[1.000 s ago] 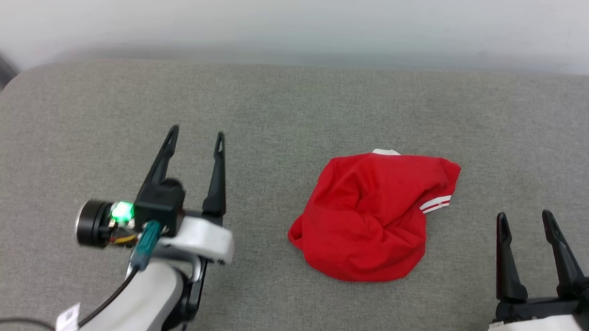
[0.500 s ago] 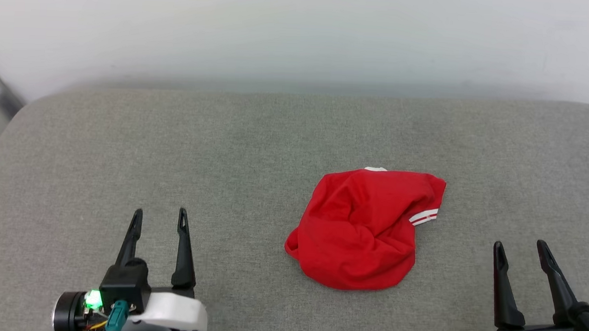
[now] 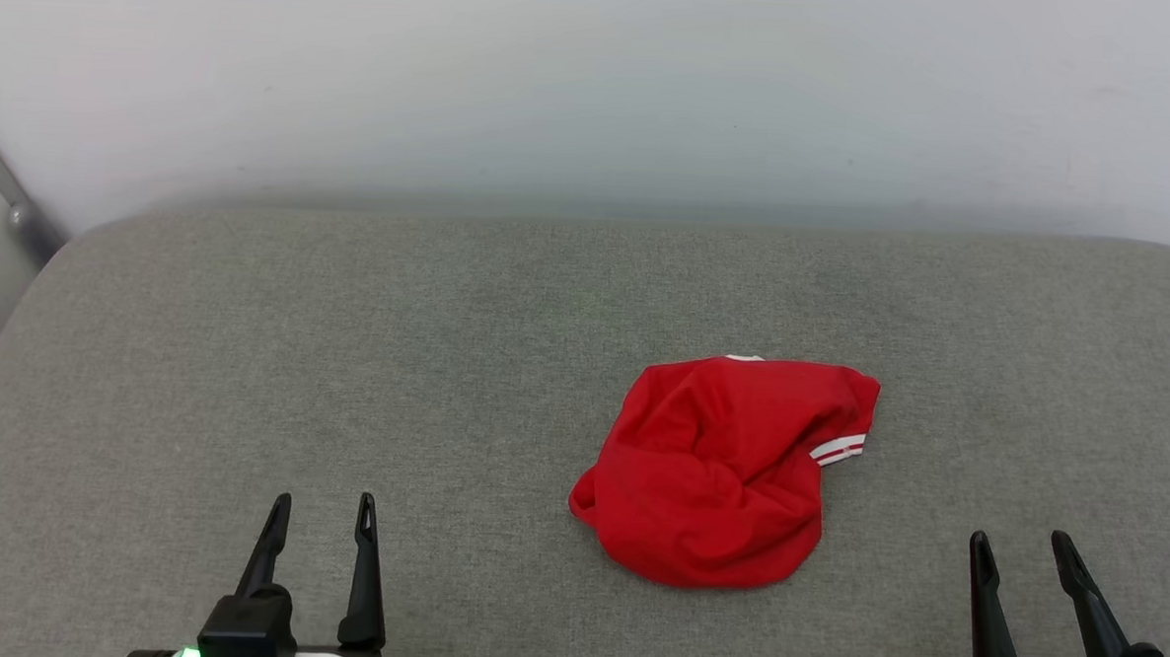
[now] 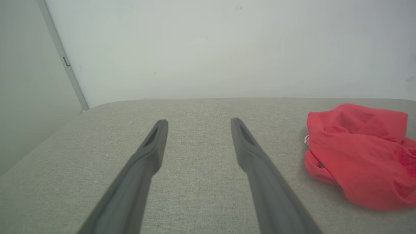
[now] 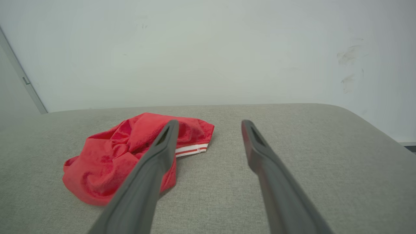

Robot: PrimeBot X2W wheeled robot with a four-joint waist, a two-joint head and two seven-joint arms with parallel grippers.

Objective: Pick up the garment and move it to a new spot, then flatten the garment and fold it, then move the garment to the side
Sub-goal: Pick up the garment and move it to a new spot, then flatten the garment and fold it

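On the grey cushion (image 3: 348, 338), right of centre: the garment (image 3: 727, 473), bunched in a rumpled heap. Long axis slanting from near-left to far-right. Striped cuff (image 3: 838, 448) towards the robot's right; at the far edge a white scrap, perhaps the collar. Well apart from it, low at the left, the left gripper (image 3: 326, 498), spread wide and empty. Low at the right, the right gripper (image 3: 1018, 536), likewise wide, holding nothing

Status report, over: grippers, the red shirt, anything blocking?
Left gripper open, empty. Right gripper open, empty. Garment crumpled in a heap on the grey pad, untouched. Only bare pad between it and either gripper.
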